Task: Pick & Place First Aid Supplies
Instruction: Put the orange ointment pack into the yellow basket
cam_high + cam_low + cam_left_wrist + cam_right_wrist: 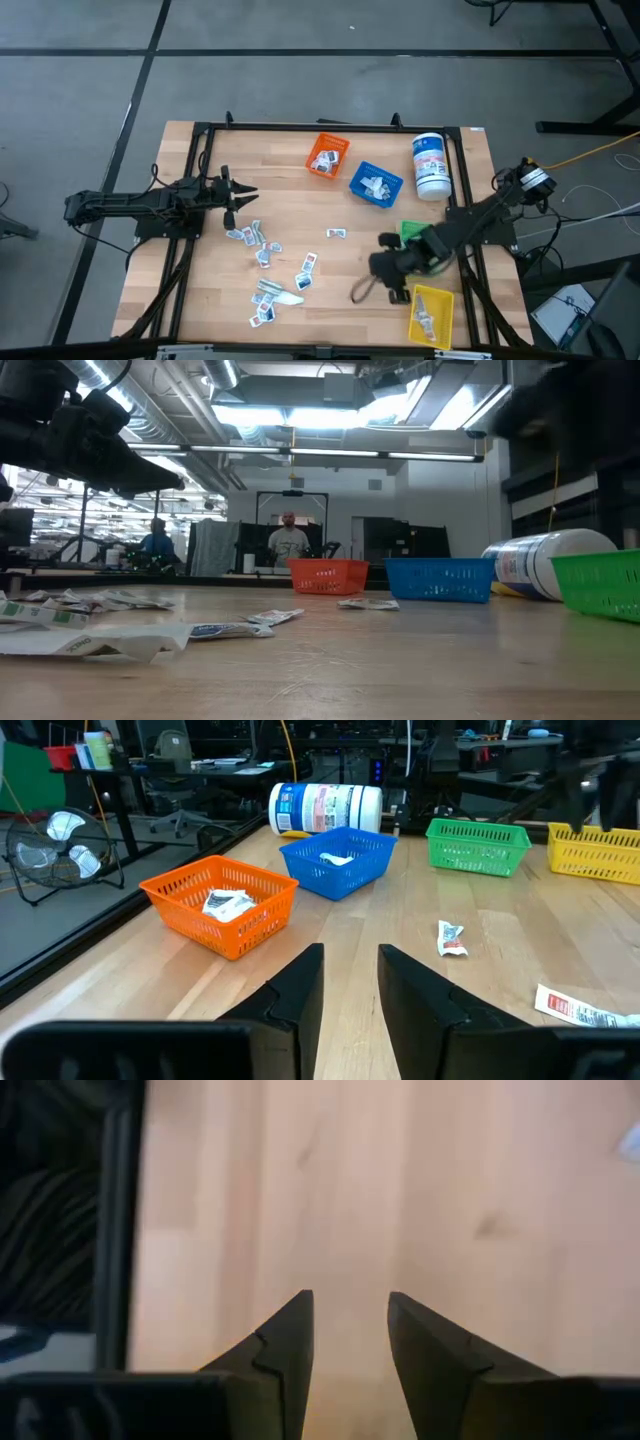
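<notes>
Several small white first aid packets [268, 262] lie flat and scattered on the wooden table's left middle, and one lies apart [337, 233] nearer the centre. In the low view they show at the left [225, 628]. My left gripper [243, 195] hovers open and level at the table's left side, just beyond the packets [451, 937]. My right gripper [375, 290] hangs slanting down over bare wood near the front right, beside the yellow bin [432, 312]. In its wrist view its fingers [350, 1320] stand open with nothing between them.
An orange bin [326, 156] and a blue bin [375, 184] at the far middle each hold packets, as does the yellow bin. A green bin [412, 231] is partly under my right arm. A white canister [430, 165] lies at the far right. A person [289, 540] stands beyond the table.
</notes>
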Robot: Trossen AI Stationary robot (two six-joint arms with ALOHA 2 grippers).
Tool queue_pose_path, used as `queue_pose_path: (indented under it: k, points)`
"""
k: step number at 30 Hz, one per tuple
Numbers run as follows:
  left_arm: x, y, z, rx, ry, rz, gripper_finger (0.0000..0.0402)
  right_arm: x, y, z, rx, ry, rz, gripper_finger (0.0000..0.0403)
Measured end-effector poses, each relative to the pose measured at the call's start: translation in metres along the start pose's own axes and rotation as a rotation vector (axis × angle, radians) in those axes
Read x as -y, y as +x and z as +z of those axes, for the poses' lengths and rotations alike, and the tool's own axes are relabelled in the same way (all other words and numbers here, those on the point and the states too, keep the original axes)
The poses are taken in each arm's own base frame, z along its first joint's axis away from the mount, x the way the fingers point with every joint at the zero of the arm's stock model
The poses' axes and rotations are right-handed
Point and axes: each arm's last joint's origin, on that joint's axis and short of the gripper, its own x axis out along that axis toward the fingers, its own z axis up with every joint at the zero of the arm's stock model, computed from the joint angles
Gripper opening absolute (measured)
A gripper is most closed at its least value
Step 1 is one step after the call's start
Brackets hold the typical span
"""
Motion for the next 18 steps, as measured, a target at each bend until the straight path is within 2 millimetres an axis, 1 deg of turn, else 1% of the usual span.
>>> queue_pose_path:
  k: [6,9,15,18]
  points:
    - [0.0,0.0,0.0,0.0,0.0,0.0,0.0092,0.036,0.0,0.025,0.11,-0.054,-0.036,0.0131]
    - [0.0,0.0,0.0,-0.001,0.0,0.0,0.0093,0.053,0.002,0.033,0.136,-0.058,-0.099,0.0131]
    - [0.0,0.0,0.0,0.0,0.0,0.0,0.0091,0.081,0.021,0.039,0.118,-0.028,-0.328,0.0131]
    - [0.0,0.0,0.0,0.0,0.0,0.0,0.0093,0.09,0.033,0.041,0.109,-0.009,-0.393,0.0131]
